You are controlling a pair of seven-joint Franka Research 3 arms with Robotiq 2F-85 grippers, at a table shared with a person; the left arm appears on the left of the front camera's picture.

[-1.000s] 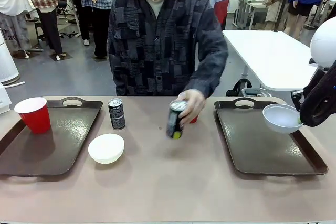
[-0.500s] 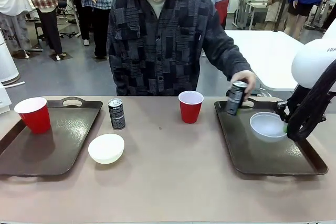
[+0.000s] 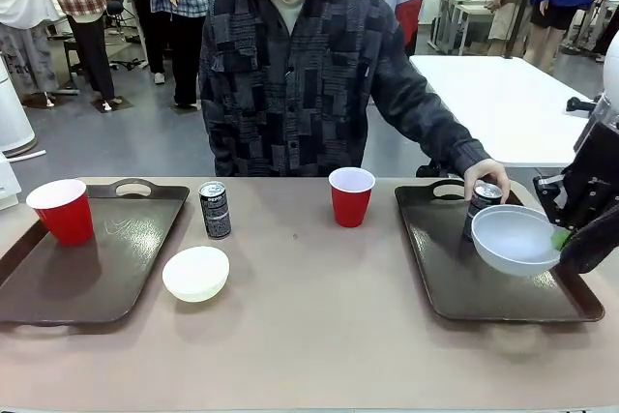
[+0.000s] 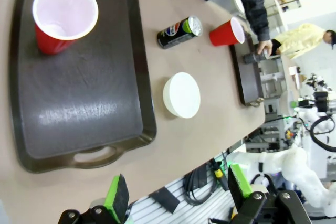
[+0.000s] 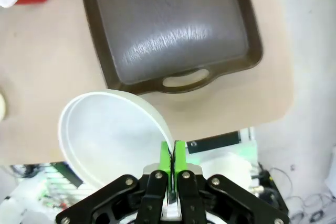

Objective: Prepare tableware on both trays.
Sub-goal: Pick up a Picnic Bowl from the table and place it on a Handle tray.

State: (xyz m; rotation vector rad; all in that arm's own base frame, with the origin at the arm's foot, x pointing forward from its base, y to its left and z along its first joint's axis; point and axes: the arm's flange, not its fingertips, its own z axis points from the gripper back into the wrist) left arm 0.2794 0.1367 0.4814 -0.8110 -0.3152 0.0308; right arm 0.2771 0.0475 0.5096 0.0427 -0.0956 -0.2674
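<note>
My right gripper [image 3: 561, 237] is shut on the rim of a white bowl [image 3: 515, 239], holding it tilted high near the right tray's near edge; the wrist view shows the pads [image 5: 172, 157] pinching the bowl [image 5: 110, 135] in front of that tray [image 5: 168, 30]. A person's hand [image 3: 486, 177] holds a dark can [image 3: 479, 205] upright at the right tray's far end. One red cup [image 3: 60, 210] stands on the left tray [image 3: 97, 278]. Another red cup [image 3: 350, 196], a second can [image 3: 214, 209] and a second white bowl [image 3: 195, 273] sit on the tabletop. My left gripper [image 4: 177, 192] hovers open, off the table beyond the left tray's [image 4: 79, 103] near handle.
The person stands at the far edge, arm stretched over the right tray. Bare tan tabletop [image 3: 319, 326] lies between the trays. A white table [image 3: 493, 94] and other people are farther back.
The person carried the can from the table's middle to the right tray's far end, uncovering the middle red cup. My right gripper has shifted with the bowl near the right tray, tilting it.
</note>
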